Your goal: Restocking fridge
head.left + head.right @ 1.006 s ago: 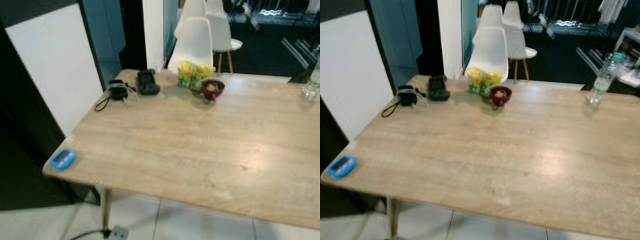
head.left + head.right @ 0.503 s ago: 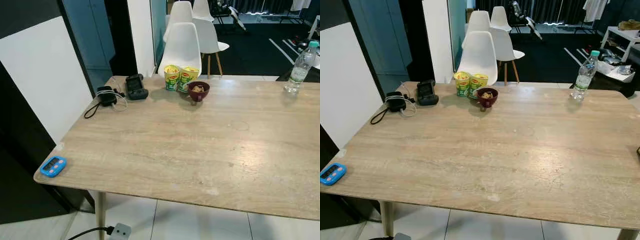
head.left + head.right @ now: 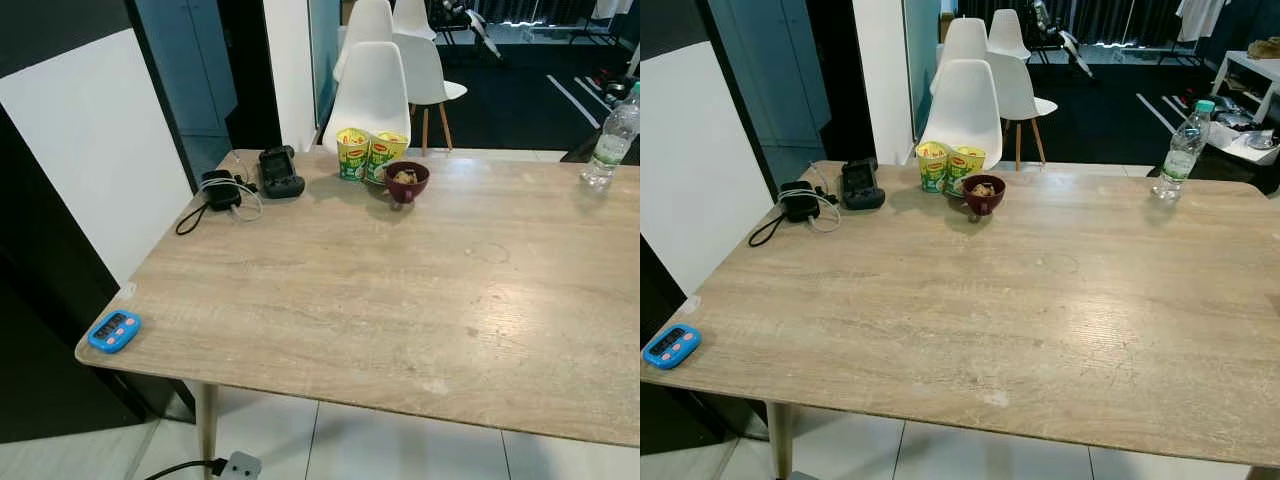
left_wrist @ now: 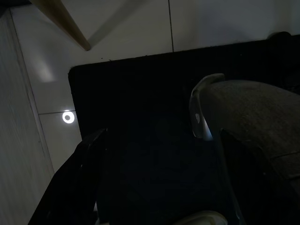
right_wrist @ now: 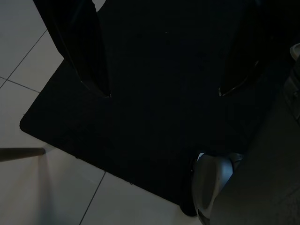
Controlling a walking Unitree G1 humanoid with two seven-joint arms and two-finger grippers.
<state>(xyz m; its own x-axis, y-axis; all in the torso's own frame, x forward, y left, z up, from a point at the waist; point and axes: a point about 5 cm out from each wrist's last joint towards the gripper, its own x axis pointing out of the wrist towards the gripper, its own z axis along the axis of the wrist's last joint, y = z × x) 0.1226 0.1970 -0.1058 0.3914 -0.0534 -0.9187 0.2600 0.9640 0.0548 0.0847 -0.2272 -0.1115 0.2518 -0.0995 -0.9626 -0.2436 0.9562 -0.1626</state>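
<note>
Cup noodles point(image 3: 366, 155): two yellow and green cups stand side by side near the far edge of the table, touching or almost touching each other.
Bowl point(image 3: 407, 182): dark red, with some pale food in it; just beside the cups, on their right and a little nearer the camera.
Water bottle point(image 3: 1183, 151): clear plastic with a green cap, upright near the far right corner of the table, well apart from the cups.
Table point(image 3: 400, 300): light wood-grain top on pale wooden legs, over a white tiled floor; its near and middle parts are bare.
Black device point(image 3: 279, 170): lies flat near the far left corner, to the left of the cups.
Charger and cable point(image 3: 219, 190): a small black block with a coiled black and white cable, just left of the black device.
Blue gadget point(image 3: 114, 331): small, with pink buttons, on the near left corner of the table, close to the edge.
Chairs point(image 3: 373, 88): white shell chairs on wooden legs stand behind the far edge, one right behind the cups, more beyond it.
Power strip point(image 3: 240, 465): white, on the floor under the near left of the table, with a black cord.
Left gripper point(image 4: 159, 178): hangs low over a dark mat on the tiled floor; the two black fingers stand wide apart, nothing between them.
Right gripper point(image 5: 164, 89): also hangs over the dark mat, fingers spread apart, holding nothing.
</note>
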